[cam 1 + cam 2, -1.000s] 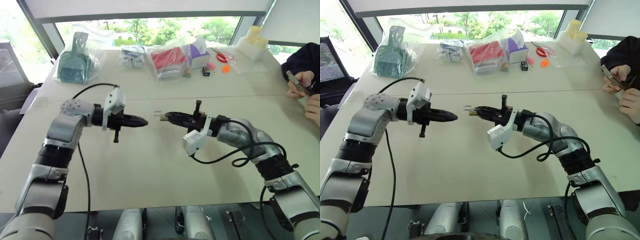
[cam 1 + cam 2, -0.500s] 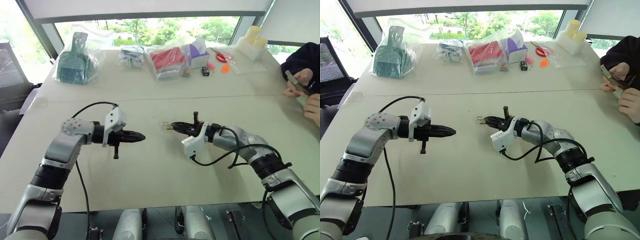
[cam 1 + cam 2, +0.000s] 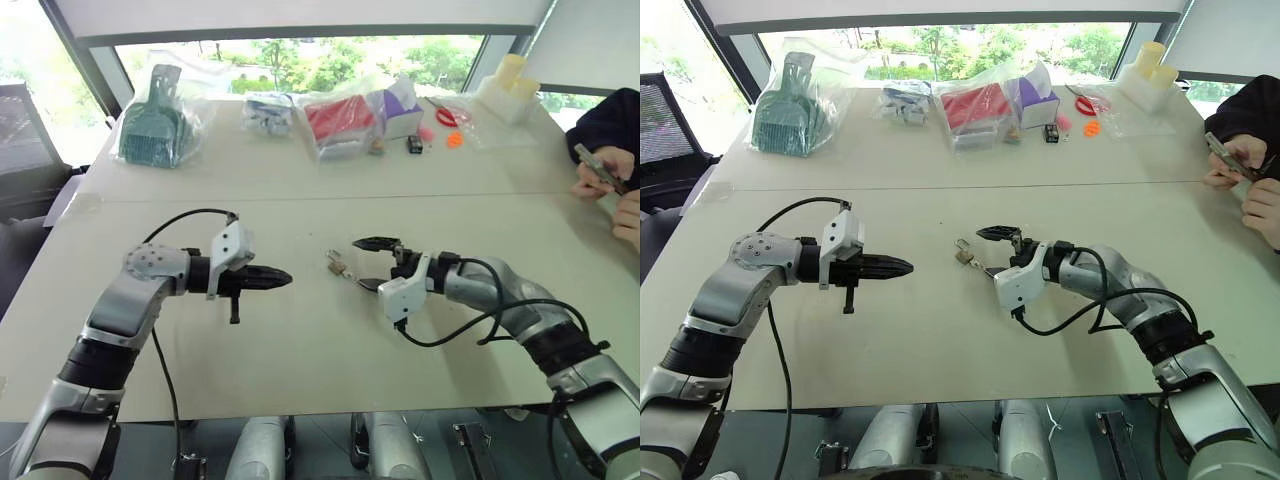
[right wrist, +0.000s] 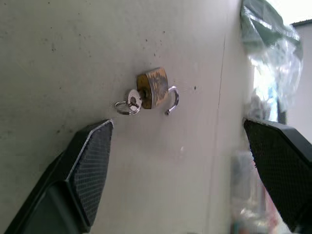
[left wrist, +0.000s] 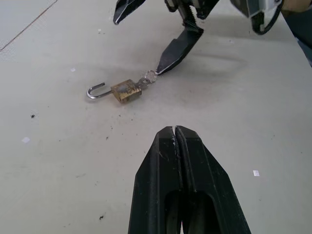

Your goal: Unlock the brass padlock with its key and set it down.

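The brass padlock [image 5: 126, 90] lies flat on the table, its silvery shackle [image 5: 96, 91] swung open. The key [image 4: 132, 101] sticks in its base, with a small ring on it. In the head views the padlock [image 3: 336, 264] rests between my two arms. My right gripper [image 3: 368, 264] stands open just to the right of it, one finger [image 5: 178, 48] almost touching the key ring and nothing between the fingers. My left gripper [image 3: 285, 278] is shut and empty, pointing at the padlock from a short way to its left, above the table.
Along the table's far edge lie a bagged green scoop [image 3: 150, 125], a bag with red items [image 3: 335, 118], a purple box [image 3: 400, 105], red scissors [image 3: 445, 112] and white containers [image 3: 505, 90]. A person's hands [image 3: 610, 170] rest at the right edge.
My right gripper sank towards the table, rolled and opened, letting go of the padlock, which now lies on the table. My left arm came down a little early on, then stayed still.
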Robot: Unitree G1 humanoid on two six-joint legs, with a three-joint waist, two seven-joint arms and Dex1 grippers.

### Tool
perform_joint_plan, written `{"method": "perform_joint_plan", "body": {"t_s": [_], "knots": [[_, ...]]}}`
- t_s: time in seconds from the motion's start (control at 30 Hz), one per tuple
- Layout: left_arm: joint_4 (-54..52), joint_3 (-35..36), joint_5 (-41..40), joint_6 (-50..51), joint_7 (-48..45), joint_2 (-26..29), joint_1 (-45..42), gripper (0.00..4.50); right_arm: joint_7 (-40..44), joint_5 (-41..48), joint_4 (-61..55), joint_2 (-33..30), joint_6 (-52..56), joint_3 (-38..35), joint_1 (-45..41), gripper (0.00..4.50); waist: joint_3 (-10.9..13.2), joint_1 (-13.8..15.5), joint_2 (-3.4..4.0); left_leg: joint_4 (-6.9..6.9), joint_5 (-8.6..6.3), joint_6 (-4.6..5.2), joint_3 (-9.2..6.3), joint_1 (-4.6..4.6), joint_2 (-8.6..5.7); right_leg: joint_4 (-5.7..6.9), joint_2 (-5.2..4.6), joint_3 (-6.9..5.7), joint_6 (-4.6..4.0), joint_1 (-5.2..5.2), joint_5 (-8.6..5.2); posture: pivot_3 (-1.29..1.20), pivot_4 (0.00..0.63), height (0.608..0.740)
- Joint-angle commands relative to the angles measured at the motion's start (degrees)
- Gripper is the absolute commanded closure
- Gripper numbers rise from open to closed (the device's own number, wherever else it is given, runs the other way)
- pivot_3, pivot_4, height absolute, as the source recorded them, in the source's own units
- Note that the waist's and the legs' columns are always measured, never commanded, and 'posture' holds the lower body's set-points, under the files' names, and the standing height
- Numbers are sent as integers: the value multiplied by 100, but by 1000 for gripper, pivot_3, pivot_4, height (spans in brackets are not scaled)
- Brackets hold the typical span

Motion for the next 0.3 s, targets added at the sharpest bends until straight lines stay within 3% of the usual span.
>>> {"method": "perform_joint_plan", "body": {"t_s": [0.03, 0.2, 0.3], "knots": [[-57, 228, -63, -97, 52, 102, -180, 4500, 1214, 2044, -1453, -217, 2036, -618, 345, 58, 0, -5, 0, 0, 0, 0, -2, 4, 2, 0, 1, -1, 0, 5, 0, 0, 150, 740], [-42, 354, -128, -56, 70, 195, -212, 4500, 1761, 3365, -2593, -510, 4556, -1240, 397, 58, 0, -6, 1, -1, -2, 2, 2, 25, 22, 3, 1, -2, -6, 16, -2, 0, 150, 740], [-109, 406, -181, 15, 83, 256, -190, 4500, 1847, 3743, -2927, -617, 5390, -1455, 351, 58, 0, 2, 1, -2, -4, 3, 2, 26, 25, 2, 1, -2, -20, 17, -10, 0, 150, 740]]}}
